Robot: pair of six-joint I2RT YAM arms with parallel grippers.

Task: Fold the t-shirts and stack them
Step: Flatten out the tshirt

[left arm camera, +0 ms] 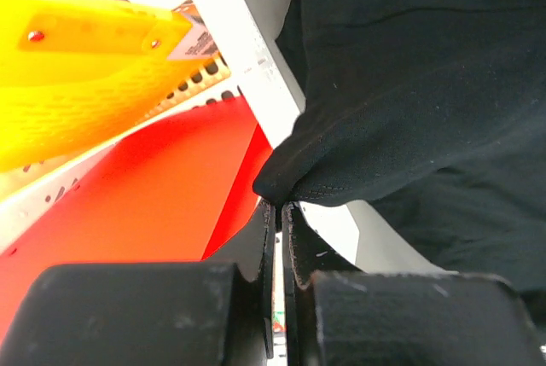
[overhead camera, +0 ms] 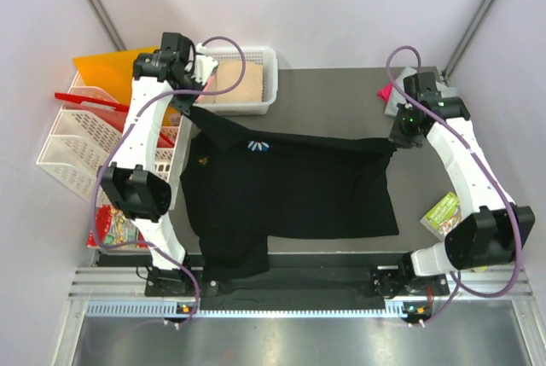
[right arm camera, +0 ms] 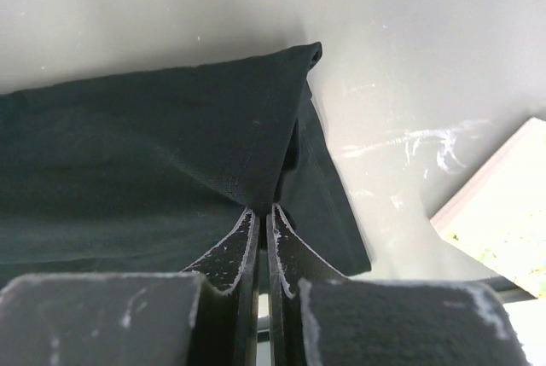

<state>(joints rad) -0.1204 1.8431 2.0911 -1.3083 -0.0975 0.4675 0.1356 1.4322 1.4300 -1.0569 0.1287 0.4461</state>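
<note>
The large black t-shirt (overhead camera: 290, 187) lies across the dark table, its small blue print (overhead camera: 257, 146) facing up near the back left. My left gripper (overhead camera: 189, 106) is shut on the shirt's back-left corner; in the left wrist view the jaws (left arm camera: 280, 206) pinch the black hem (left arm camera: 409, 84). My right gripper (overhead camera: 394, 142) is shut on the back-right corner, where the cloth (right arm camera: 153, 153) bunches at the tips (right arm camera: 262, 209). The back edge is lifted and stretched between the two grippers. A tan shirt (overhead camera: 243, 84) lies in the white basket. Grey (overhead camera: 399, 103) and pink (overhead camera: 386, 91) cloth lie behind the right gripper.
The white basket (overhead camera: 266, 57) stands at the back centre-left. White wire racks (overhead camera: 77, 144) with an orange sheet (left arm camera: 145, 195) and a red one (left arm camera: 77, 59) stand at the left. A printed booklet (overhead camera: 442, 212) lies at the right, and more booklets (overhead camera: 115, 225) at the front left.
</note>
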